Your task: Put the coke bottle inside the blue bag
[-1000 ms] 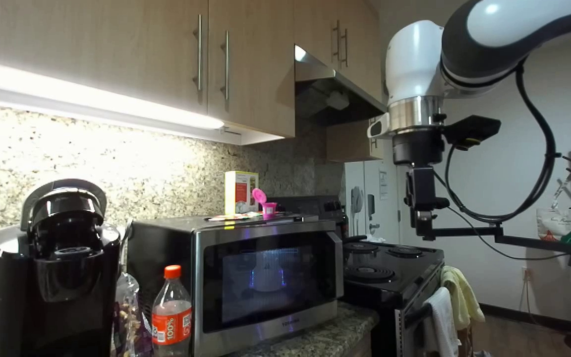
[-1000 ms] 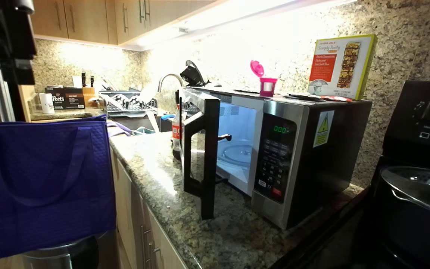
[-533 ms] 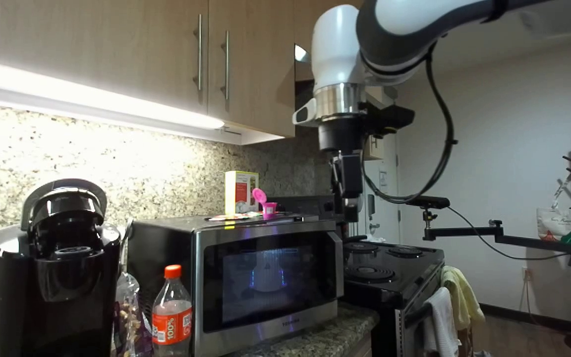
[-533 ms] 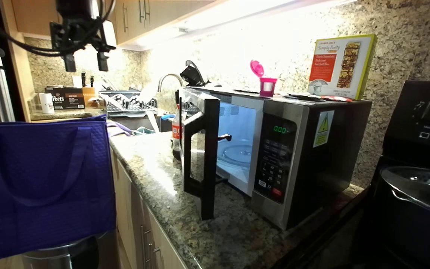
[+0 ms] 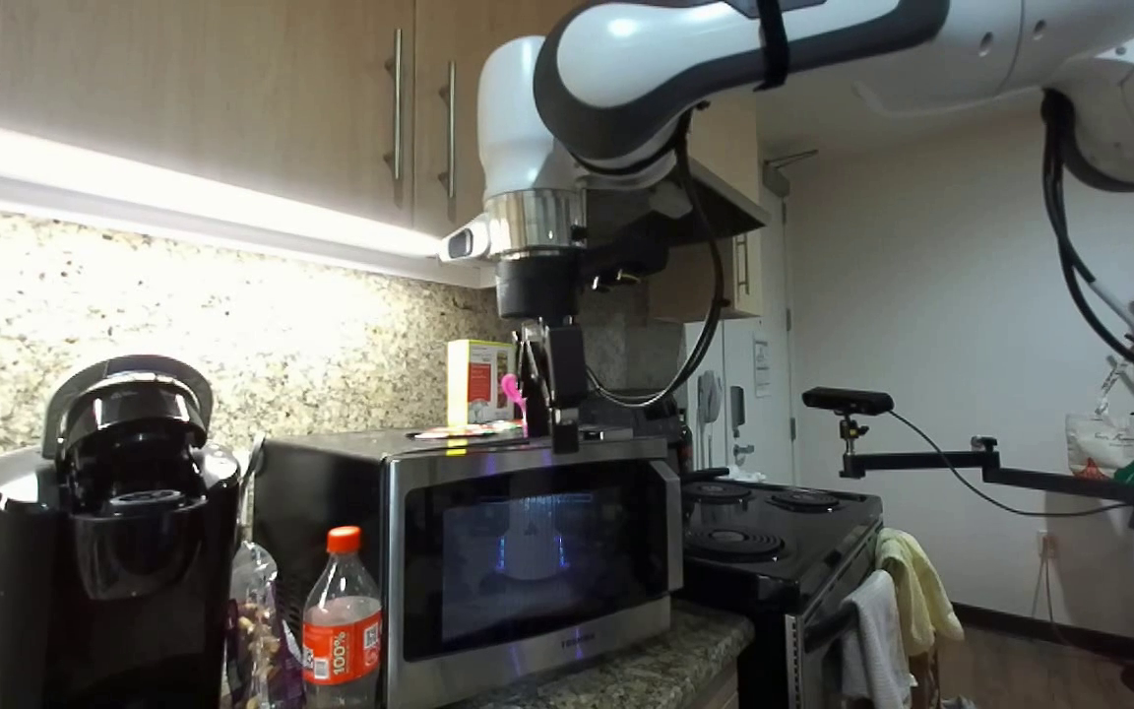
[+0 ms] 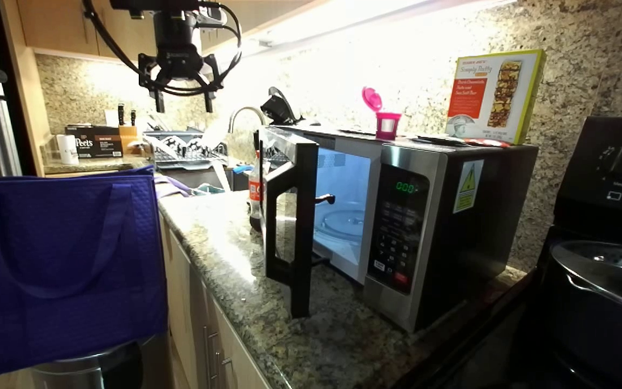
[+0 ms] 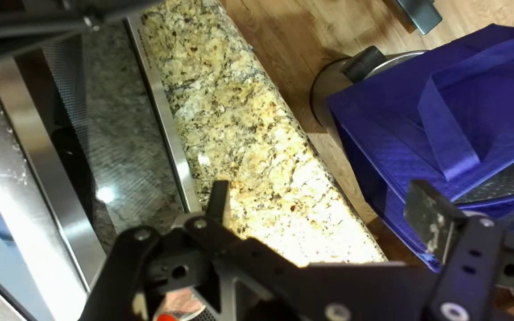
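Note:
The coke bottle [image 5: 341, 645], with red cap and red label, stands upright on the counter beside the microwave. In an exterior view the bottle [image 6: 255, 192] is partly hidden behind the open microwave door. In the wrist view only a bit of the bottle [image 7: 179, 303] shows behind the gripper linkage. The blue bag [image 6: 68, 275] stands beside the counter edge. Its open mouth faces up in the wrist view, where the bag [image 7: 382, 125] is at the right. My gripper [image 6: 184, 102] is open and empty, pointing down, above the counter and higher than the bottle. It also shows in the wrist view [image 7: 319, 196].
The microwave [image 6: 413, 237] has its door [image 6: 303, 232] swung open over the counter [image 6: 230, 281]. A pink cup [image 6: 387, 125] and a snack box [image 6: 492, 100] stand on top. A coffee maker [image 5: 109, 551] and a snack bag [image 5: 257, 630] are near the bottle. Cabinets hang above.
The arm has swung in over the counter, from beyond the stove side toward the front of the microwave. The gripper stays open. The bottle and the bag have not moved.

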{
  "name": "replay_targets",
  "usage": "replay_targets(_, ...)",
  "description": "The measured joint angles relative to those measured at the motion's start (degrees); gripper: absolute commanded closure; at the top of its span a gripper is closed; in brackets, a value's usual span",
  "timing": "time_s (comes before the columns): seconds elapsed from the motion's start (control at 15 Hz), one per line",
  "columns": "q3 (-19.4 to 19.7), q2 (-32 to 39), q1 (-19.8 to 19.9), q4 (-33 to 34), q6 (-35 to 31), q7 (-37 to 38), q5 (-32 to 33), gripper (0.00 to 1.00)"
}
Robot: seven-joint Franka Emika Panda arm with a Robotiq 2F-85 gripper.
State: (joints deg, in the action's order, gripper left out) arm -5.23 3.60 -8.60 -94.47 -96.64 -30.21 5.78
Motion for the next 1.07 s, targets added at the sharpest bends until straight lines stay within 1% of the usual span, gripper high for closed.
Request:
replay_targets(0.27,-0.07,0.18,0.01,0.63,0.15,-1.03,0.10,0.00)
replay_targets(0.47,-0.84,2.04,0.01,2.67,0.33,-6.32,3.82,0.00)
replay_targets(0.6,-1.68,5.55,-0.02,7.37,1.51,-11.07,6.20,0.00)
replay_targets(0.8,-2.84,12.39,-0.51,16.64,3.52,-18.63,8.84,0.00)
replay_targets(1.07,-3.61,21.76,-2.68,28.52,6.16,-28.80,11.67,0.00)
